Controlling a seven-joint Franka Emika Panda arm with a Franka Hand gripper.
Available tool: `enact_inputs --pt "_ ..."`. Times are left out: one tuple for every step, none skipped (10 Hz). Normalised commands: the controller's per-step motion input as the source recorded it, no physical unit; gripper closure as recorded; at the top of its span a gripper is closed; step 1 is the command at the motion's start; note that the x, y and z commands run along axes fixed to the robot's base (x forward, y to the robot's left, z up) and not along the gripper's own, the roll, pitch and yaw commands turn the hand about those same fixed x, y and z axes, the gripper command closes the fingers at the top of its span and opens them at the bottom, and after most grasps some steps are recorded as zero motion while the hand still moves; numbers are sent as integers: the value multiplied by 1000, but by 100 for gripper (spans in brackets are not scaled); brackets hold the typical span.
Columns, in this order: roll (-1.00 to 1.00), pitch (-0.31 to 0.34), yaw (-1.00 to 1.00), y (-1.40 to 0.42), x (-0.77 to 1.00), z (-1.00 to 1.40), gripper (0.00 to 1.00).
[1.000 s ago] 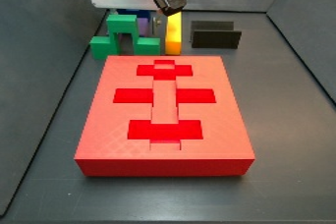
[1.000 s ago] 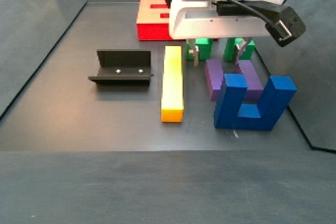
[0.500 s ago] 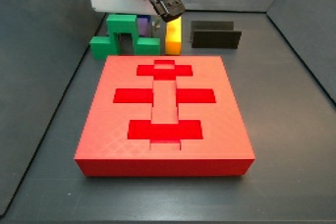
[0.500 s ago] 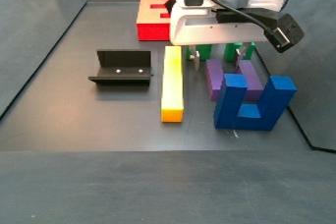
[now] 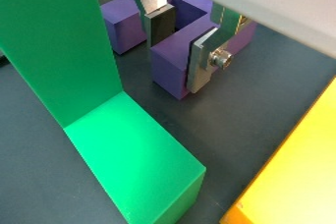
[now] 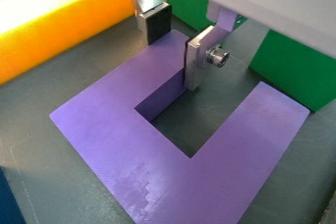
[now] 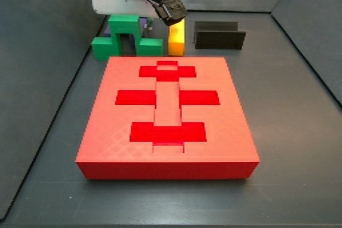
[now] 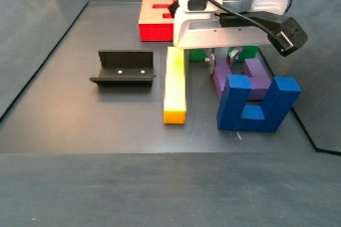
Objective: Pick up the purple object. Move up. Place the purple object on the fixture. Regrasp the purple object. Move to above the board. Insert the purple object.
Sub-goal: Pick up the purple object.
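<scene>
The purple object (image 6: pixel 144 159) lies flat on the dark floor, a U with two prongs, between the green block and the yellow bar. My gripper (image 6: pixel 175 53) is down on it, fingers closing on one prong near its tip: one pad on the outer side, the other finger (image 5: pixel 203 59) in the U's gap. In a side view the gripper (image 8: pixel 229 62) sits low over the purple object (image 8: pixel 216 80), the green block hiding most of it. The fixture (image 8: pixel 120 69) stands apart beyond the yellow bar. The red board (image 7: pixel 120 132) lies in front.
A green arch block (image 5: pixel 79 90) stands close beside the gripper. The long yellow bar (image 8: pixel 174 87) lies on the other side. A blue two-pronged block (image 8: pixel 260 107) stands right by the purple object. Dark walls enclose the floor.
The gripper has come down from just above the purple object onto one of its prongs. The blocks, board and fixture have not moved.
</scene>
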Motion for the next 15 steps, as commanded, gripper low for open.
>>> enact_inputs --pt "0 0 0 0 0 0 100" --pt "0 0 0 0 0 0 100" --pt "0 0 0 0 0 0 100" --pt "0 0 0 0 0 0 100" --pt "0 0 0 0 0 0 100" --pt "0 0 0 0 0 0 100" --pt "0 0 0 0 0 0 100" --pt "0 0 0 0 0 0 100" --pt "0 0 0 0 0 0 100" --pt "0 0 0 0 0 0 100" --pt "0 0 0 0 0 0 100" --pt "0 0 0 0 0 0 100" --pt "0 0 0 0 0 0 100" --pt "0 0 0 0 0 0 100" --pt "0 0 0 0 0 0 100"
